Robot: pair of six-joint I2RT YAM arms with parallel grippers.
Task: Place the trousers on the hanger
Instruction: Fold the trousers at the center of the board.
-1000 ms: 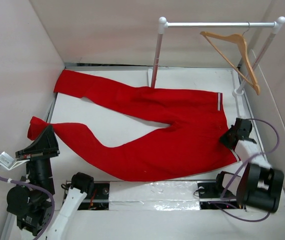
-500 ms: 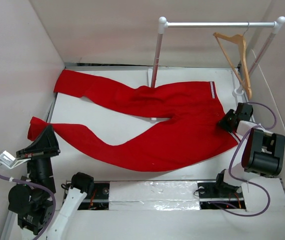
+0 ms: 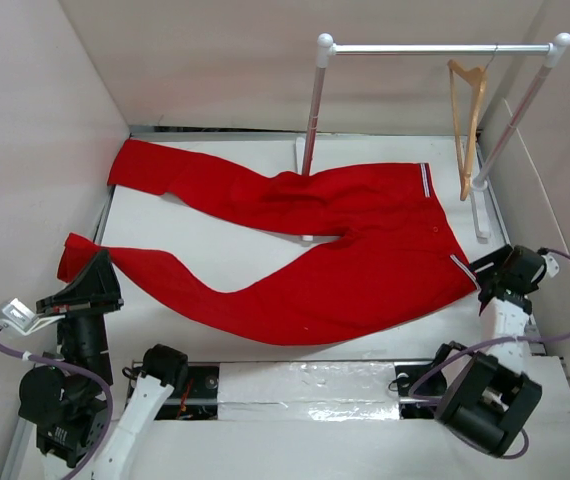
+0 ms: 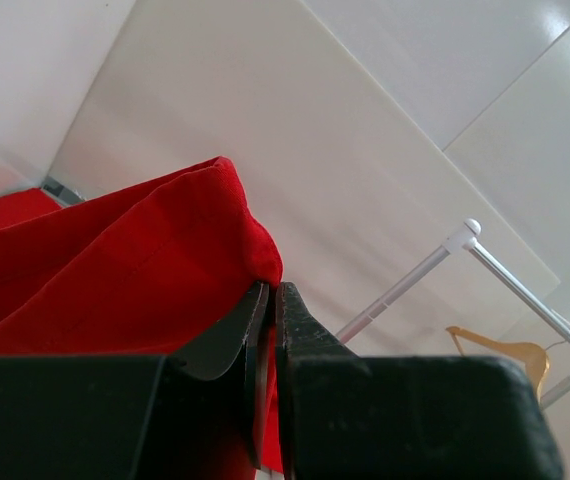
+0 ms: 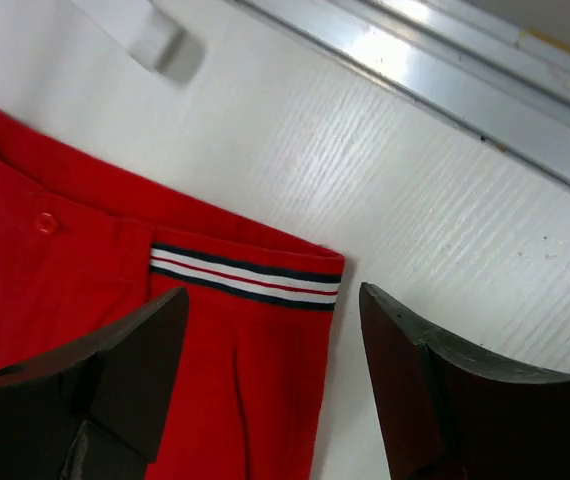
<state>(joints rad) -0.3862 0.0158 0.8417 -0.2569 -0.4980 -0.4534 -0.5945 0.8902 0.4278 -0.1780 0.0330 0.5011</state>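
The trousers (image 3: pixel 345 250) lie flat on the table (image 3: pixel 235 265), limp and floppy. The left gripper (image 4: pixel 268 300) pinches a leg cuff (image 4: pixel 205 210). The right gripper (image 5: pixel 272 300) gapes over the striped waistband (image 5: pixel 245 279), probably the firmest hold.

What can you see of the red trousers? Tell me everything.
The trousers are bright red soft cloth, spread flat on the white table, legs splayed leftward, waistband right with a striped tab and a button. The left tool pinches one leg's cuff, lifted; the open right tool hovers over the waistband corner.
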